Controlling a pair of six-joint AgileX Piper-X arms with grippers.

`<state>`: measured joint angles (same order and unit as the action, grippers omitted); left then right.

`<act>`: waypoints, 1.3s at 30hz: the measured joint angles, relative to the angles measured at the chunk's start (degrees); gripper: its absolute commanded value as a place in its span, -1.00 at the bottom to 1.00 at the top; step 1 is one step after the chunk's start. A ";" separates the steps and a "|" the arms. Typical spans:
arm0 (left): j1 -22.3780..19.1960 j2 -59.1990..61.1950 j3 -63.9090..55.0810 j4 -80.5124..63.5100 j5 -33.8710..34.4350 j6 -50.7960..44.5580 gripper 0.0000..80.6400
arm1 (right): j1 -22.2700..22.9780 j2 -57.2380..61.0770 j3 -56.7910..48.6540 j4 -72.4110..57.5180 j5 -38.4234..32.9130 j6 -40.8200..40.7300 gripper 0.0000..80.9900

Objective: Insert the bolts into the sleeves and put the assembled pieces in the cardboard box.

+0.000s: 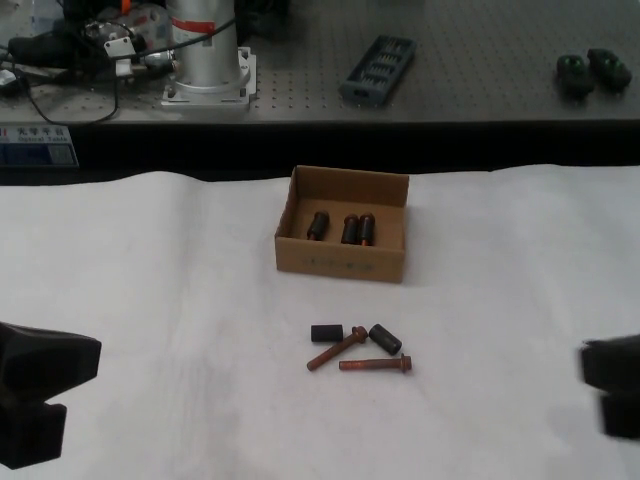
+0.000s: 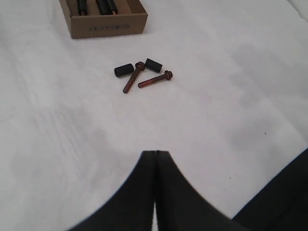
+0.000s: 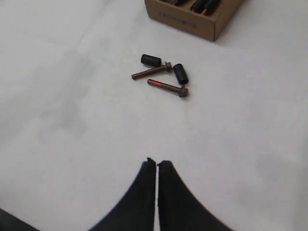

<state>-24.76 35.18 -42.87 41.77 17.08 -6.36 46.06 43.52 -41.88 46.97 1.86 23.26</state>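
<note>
The left gripper [image 2: 155, 155] is clenched, its two dark fingers pressed together with nothing between them, above the bare white sheet [image 2: 57, 144]. The right gripper [image 3: 157, 163] is likewise closed tight and empty, with only a hairline seam between its fingers. Ahead of both, and well apart from either, a small cluster lies on the sheet: two short black cylindrical sleeves and two long rust-brown bolts with flanged heads. In the high view, the left sleeve [image 1: 326, 333] lies level across and the right sleeve [image 1: 385, 339] lies tilted. The diagonal bolt [image 1: 337, 349] has its head between the two sleeves, just beside both. The level bolt [image 1: 375, 364] lies nearer the arms, head to the right, close to the other bolt's shank without crossing it. Beyond the cluster stands the open cardboard box [image 1: 340, 262], brown with low walls. Inside it lie three assembled pieces, each a black sleeve with a reddish bolt end showing: the first piece [image 1: 318, 225] at the left, then the second piece [image 1: 350, 229] and the third piece [image 1: 367, 229] side by side near the middle.
</note>
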 measured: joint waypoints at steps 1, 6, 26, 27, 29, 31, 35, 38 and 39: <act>0.00 0.00 0.00 0.00 0.00 -0.02 -1.00 | 0.00 2.43 0.00 -2.44 -1.05 2.43 -0.96; 0.00 0.00 0.00 0.00 0.00 0.01 -1.00 | 0.00 14.74 0.00 -15.10 -4.48 8.02 -0.96; 0.00 0.00 0.00 0.00 0.00 0.13 -1.00 | -3.80 44.68 -10.96 -21.94 -6.39 -30.13 -0.29; 0.00 0.00 0.00 0.00 0.00 0.13 -1.00 | -4.32 46.17 -12.00 -21.94 -6.32 -32.11 -0.29; 0.00 0.00 0.00 0.00 0.00 0.12 -1.00 | -5.27 48.87 -14.12 -21.68 -6.32 -35.04 -0.29; 0.00 0.00 0.00 0.00 0.00 0.12 -1.00 | -6.76 53.99 -17.28 -20.96 -6.24 -39.13 -0.29; 0.00 0.00 0.00 0.00 0.00 0.34 -1.00 | -8.72 61.55 -21.44 -19.13 -5.89 -43.56 -0.29; 0.00 0.00 0.00 0.00 0.00 0.57 -1.00 | -9.25 64.61 -24.68 -17.49 -5.93 -45.51 -0.29; 0.00 0.00 0.00 0.00 0.00 0.57 -1.00 | -9.35 65.46 -25.76 -16.69 -5.93 -46.22 -0.29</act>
<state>-24.76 35.18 -42.87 41.77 17.08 -5.80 36.70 108.99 -67.64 30.29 -4.07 -22.97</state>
